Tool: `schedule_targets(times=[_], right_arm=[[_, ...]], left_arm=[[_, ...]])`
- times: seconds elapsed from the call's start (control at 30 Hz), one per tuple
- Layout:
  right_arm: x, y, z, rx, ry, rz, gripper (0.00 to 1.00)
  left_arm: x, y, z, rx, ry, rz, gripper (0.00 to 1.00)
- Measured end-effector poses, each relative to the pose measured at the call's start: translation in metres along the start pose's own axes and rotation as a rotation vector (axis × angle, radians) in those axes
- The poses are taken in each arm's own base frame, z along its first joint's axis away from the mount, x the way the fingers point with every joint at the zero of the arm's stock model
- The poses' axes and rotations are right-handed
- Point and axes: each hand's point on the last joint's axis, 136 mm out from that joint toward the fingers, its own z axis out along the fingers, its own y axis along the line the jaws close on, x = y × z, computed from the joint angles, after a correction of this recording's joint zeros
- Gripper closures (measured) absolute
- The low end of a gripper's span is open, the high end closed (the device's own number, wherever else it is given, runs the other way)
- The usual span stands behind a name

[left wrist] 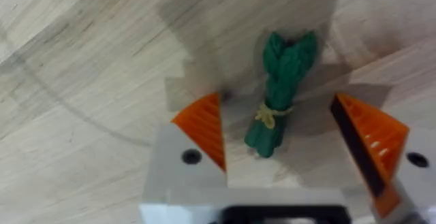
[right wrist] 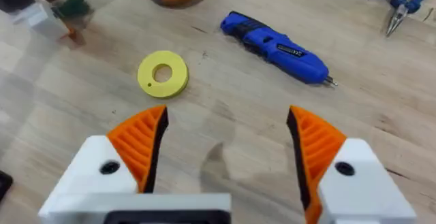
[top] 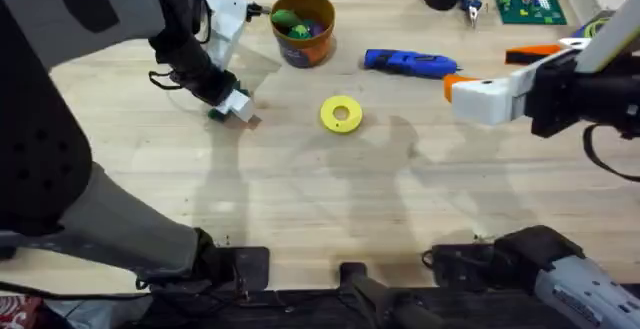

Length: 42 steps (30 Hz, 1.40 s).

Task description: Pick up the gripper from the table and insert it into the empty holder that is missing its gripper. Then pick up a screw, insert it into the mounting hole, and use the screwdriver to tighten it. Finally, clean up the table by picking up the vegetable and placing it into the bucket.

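Hovering low over the worktop (left wrist: 82, 81), the left hand (left wrist: 289, 139) has its orange ribbed fingers (left wrist: 204, 129) spread wide, one on each side of the vegetable (left wrist: 279, 94). That slim green bundle (tied near one end with a thin yellowish band) lies flat on the wood between the two pads, touching neither as far as the left wrist view shows. In the overhead view the same hand (top: 235, 107) sits at the tip of the dark left arm, with a bit of green showing at its fingertips.

Just beyond the left hand, a little toward the middle, stands the bucket (top: 303, 29), upright, with its tan-orange rim and round green and purple pieces inside. A flat yellow ring (top: 341, 113) lies on the wood to the side of the left hand, roughly between the two hands.

Over on the other side, the right hand (right wrist: 225, 139) is also wide open and holds nothing. Ahead of its fingers lies the screwdriver (right wrist: 276, 47), bright blue, flat on the worktop with its thin metal tip pointing away from the yellow ring. From overhead the screwdriver (top: 410, 62) rests near the right hand (top: 462, 87), just beyond it and apart from it.
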Motion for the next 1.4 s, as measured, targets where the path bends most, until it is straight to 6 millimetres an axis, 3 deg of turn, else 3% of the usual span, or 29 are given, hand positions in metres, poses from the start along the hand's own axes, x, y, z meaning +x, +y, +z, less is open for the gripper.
schedule_targets(times=[0.17, 0.2, 0.43, 0.6, 0.73, 0.87, 0.97, 1.07, 1.17, 1.4], right_arm=[[0.000, 0.000, 0.000, 0.000, 0.000, 0.000, 0.007], [0.000, 0.000, 0.000, 0.000, 0.000, 0.000, 0.006], [0.000, 0.000, 0.000, 0.000, 0.000, 0.000, 0.006], [0.000, 0.000, 0.000, 0.000, 0.000, 0.000, 0.006], [0.000, 0.000, 0.000, 0.000, 0.000, 0.000, 0.006], [0.000, 0.000, 0.000, 0.000, 0.000, 0.000, 0.006], [0.000, 0.000, 0.000, 0.000, 0.000, 0.000, 0.006], [0.000, 0.000, 0.000, 0.000, 0.000, 0.000, 0.006], [0.000, 0.000, 0.000, 0.000, 0.000, 0.000, 0.006], [0.000, 0.000, 0.000, 0.000, 0.000, 0.000, 0.006]], left_arm=[[0.000, 0.000, 0.000, 0.002, -0.001, 0.004, 0.873], [0.000, 0.000, 0.000, 0.001, -0.001, 0.007, 0.962], [-0.006, 0.003, -0.005, -0.009, -0.018, -0.034, 0.977], [-0.038, 0.020, -0.061, -0.060, -0.122, -0.081, 0.977], [-0.072, 0.028, -0.125, -0.105, -0.309, -0.083, 0.977], [-0.101, 0.019, -0.187, -0.095, -0.510, -0.045, 0.977], [-0.122, 0.002, -0.210, -0.052, -0.623, 0.010, 0.977], [-0.143, -0.018, -0.212, 0.003, -0.683, 0.063, 0.977], [-0.167, -0.036, -0.202, 0.048, -0.711, 0.116, 0.977], [-0.213, -0.070, -0.152, 0.124, -0.704, 0.204, 0.977]])
